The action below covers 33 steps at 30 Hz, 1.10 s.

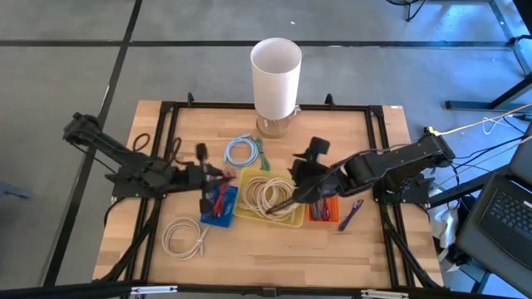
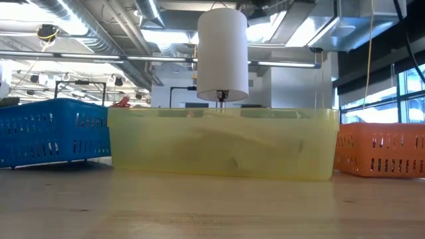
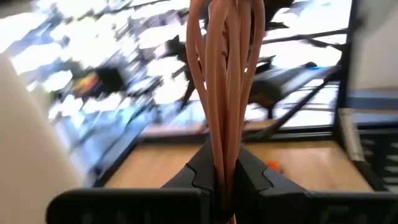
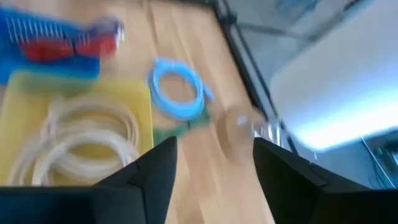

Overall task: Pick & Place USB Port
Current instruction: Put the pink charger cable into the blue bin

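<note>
Left gripper [image 3: 227, 180] clenched on a bundle of red cables [image 3: 225, 74], above the blue basket [image 1: 218, 203] near the table's [image 1: 274, 249] middle. Right gripper [image 4: 214, 168] released, over the yellow bin [image 1: 268, 199] holding white cable coils [image 4: 81, 134].

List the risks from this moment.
1. The left gripper is shut on a red cable whose loops hang loose; they may snag the blue basket rim.
2. The right gripper, open above the yellow basket, sits close to the left arm; they may collide.
</note>
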Motion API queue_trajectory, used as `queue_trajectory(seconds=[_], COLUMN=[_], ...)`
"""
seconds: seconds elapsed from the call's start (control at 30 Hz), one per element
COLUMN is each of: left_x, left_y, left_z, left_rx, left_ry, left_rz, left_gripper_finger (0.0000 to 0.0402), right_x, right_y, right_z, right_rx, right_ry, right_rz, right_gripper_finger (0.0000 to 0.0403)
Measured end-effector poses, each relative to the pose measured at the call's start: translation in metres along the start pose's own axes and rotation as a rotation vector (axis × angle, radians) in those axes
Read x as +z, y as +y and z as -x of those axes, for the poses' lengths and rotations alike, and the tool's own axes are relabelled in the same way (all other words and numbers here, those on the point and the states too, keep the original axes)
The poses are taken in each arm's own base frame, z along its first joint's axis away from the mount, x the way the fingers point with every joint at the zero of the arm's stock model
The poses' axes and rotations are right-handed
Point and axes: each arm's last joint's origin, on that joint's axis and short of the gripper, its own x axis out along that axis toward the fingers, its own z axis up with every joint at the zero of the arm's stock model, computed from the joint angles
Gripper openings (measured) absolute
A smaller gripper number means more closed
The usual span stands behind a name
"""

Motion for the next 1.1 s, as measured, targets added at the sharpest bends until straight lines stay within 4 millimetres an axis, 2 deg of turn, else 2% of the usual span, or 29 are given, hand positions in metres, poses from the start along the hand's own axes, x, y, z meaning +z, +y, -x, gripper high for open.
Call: queue_trajectory(seconds=[0.2,0.3,0.37,0.5,0.67,0.87,1.1], left_x=[-0.021,-0.036,-0.043,-0.055,-0.066,-0.089,-0.120], left_y=[0.021,0.029,0.030,0.019,0.002,-0.012,-0.040], left_z=[0.039,0.055,0.059,0.056,0.046,0.034,0.023], left_rx=[0.257,0.313,0.327,0.296,0.308,0.365,0.365], left_ry=[0.114,0.111,0.089,0.055,0.057,0.113,0.204], left_rz=[0.293,0.439,0.527,0.633,0.651,0.729,0.831], left_gripper_finger=[0.0016,0.0016,0.0016,0.0016,0.0016,0.0016,0.0016], right_x=[-0.024,-0.031,-0.033,-0.034,-0.034,-0.034,-0.034], right_y=[-0.010,-0.014,-0.015,-0.016,-0.016,-0.016,-0.016], right_z=[0.004,0.006,0.007,0.007,0.007,0.007,0.007], right_rx=[-0.078,-0.129,-0.142,-0.149,-0.147,-0.147,-0.147], right_ry=[0.198,0.248,0.261,0.267,0.269,0.269,0.268], right_rz=[-0.026,-0.090,-0.117,-0.132,-0.132,-0.132,-0.132], right_gripper_finger=[0.0223,0.0218,0.0214,0.0210,0.0210,0.0210,0.0210])
